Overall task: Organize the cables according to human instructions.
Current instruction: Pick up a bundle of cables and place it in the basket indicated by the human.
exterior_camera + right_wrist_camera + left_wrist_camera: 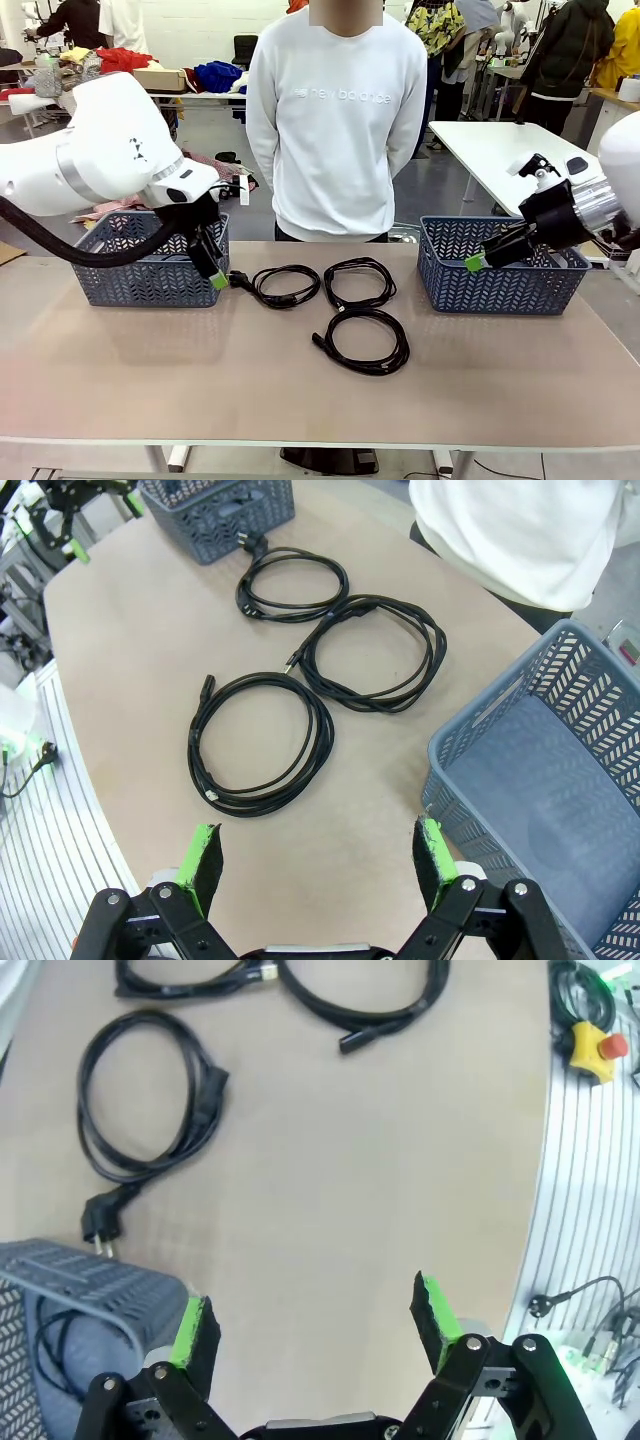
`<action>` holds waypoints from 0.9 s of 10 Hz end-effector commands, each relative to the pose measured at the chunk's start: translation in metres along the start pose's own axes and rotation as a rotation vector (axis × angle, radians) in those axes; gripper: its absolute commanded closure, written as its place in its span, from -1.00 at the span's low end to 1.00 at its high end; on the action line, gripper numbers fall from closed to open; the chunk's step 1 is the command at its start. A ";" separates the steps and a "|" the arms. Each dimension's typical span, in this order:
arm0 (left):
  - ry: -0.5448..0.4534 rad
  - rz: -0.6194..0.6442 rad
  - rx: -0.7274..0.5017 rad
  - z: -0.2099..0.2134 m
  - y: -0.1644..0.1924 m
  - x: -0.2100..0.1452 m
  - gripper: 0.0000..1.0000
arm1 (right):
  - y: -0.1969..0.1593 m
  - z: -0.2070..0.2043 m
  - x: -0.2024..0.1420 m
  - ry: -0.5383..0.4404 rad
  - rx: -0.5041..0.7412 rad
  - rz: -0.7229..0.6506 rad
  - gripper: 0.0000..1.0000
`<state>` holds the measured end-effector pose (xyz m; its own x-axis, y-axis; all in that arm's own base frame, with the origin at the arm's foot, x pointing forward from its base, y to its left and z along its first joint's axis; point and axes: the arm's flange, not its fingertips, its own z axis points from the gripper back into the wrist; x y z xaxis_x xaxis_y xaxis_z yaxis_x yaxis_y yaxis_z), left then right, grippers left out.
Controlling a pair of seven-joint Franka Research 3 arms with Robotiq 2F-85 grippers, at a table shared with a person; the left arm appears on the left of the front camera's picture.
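**Tan table, three cables loose mid-frame**

Your table [120, 370] holds three coiled cables: left cable [287, 286], middle cable [360, 283] beside it, lower cable [365, 342] beneath. Left tool [218, 278], fingers apart, hangs at the left basket [130, 270] corner, just beside the left cable's plug. Right tool [476, 262], fingers apart, hangs by the right basket [500, 285] rim. A person [335, 110] stands upper centre.

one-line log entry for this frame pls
left gripper: open, by left basket | right gripper: open, near right basket | cables: three on table between baskets | person: standing far side
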<state>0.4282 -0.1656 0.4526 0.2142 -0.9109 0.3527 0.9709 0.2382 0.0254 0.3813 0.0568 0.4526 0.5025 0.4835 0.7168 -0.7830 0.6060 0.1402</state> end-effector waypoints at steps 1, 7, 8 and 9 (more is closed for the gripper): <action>-0.041 -0.040 -0.008 -0.007 -0.009 -0.010 -1.00 | -0.004 -0.004 0.000 -0.031 0.006 0.023 -1.00; -0.003 -0.042 -0.015 -0.010 -0.012 0.000 -1.00 | -0.004 -0.004 0.000 -0.031 0.006 0.023 -1.00; -0.003 -0.042 -0.015 -0.010 -0.012 0.000 -1.00 | -0.004 -0.004 0.000 -0.031 0.006 0.023 -1.00; -0.003 -0.042 -0.015 -0.010 -0.012 0.000 -1.00 | -0.004 -0.004 0.000 -0.031 0.006 0.023 -1.00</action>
<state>0.4186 -0.1728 0.4422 0.1629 -0.9214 0.3528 0.9825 0.1843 0.0276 0.3813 0.0567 0.4526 0.5025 0.4834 0.7168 -0.7829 0.6061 0.1401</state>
